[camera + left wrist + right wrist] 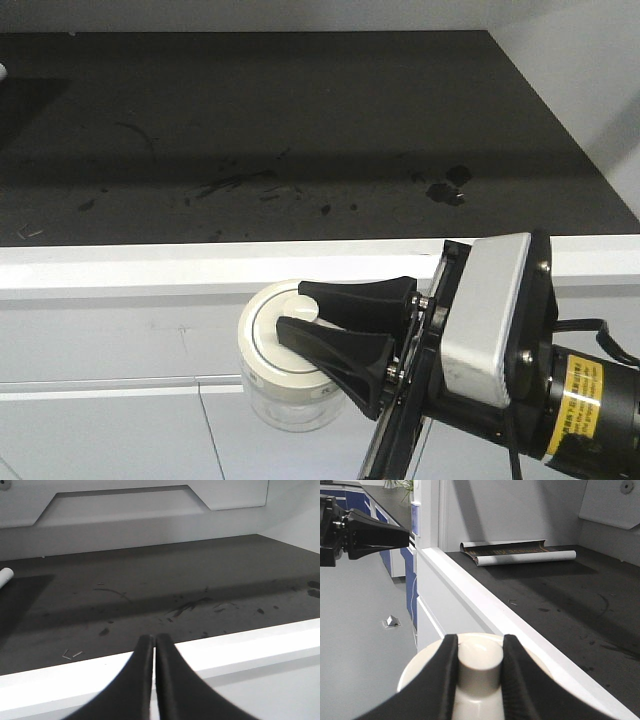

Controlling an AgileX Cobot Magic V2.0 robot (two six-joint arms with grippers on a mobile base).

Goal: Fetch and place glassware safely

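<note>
Within right gripper, jar, knob pinched

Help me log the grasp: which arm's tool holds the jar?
The right tool, clamped on the lid knob of the glass jar; the left tool is shut on nothing.

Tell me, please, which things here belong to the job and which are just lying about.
Job: lidded glass jar; right gripper, shut on its knob.
Lying about: rolled sheet on the worktop; left gripper, shut, empty.
</note>
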